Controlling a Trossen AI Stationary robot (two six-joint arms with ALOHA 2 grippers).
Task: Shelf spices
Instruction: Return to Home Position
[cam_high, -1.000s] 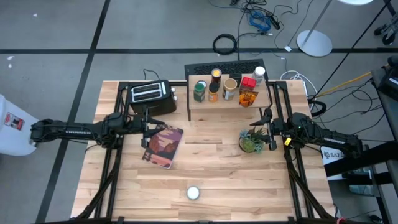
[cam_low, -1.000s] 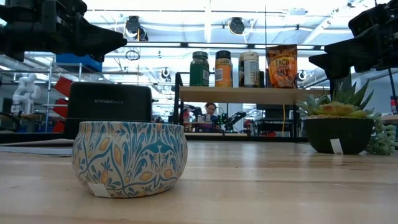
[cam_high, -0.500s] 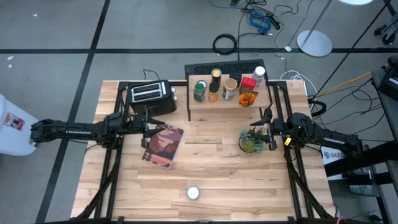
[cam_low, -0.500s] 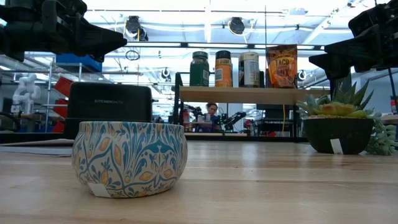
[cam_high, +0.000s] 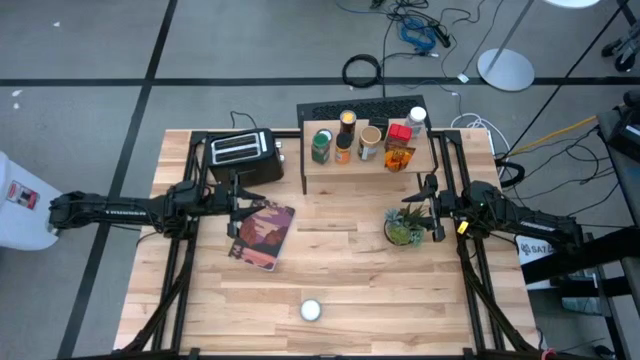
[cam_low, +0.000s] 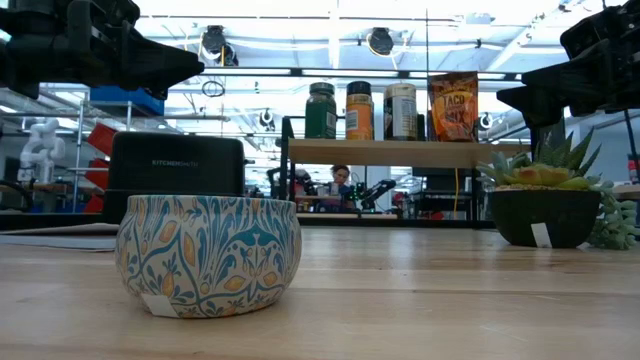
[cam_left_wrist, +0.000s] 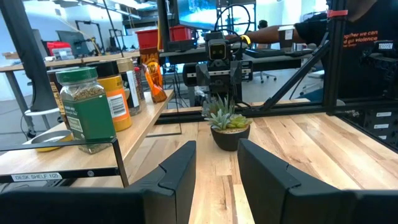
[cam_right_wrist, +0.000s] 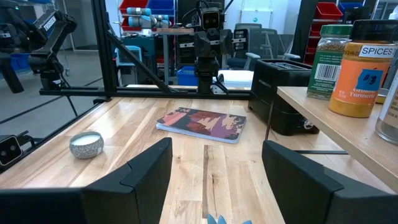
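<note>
Hovering empty: left gripper (cam_left_wrist: 216, 149) narrowly parted near reddish-covered book (cam_high: 262, 234), right gripper (cam_right_wrist: 216, 146) about half open beside small potted green plant (cam_high: 404, 230); seemingly 7 small spice jars and tins (cam_high: 345, 148) stand on light wooden black-legged shelf (cam_high: 350, 168).

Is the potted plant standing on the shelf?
No, the potted plant stands on the table, in front of the shelf, as the high view shows.

Bright, even overhead light; faint shadows.
</note>
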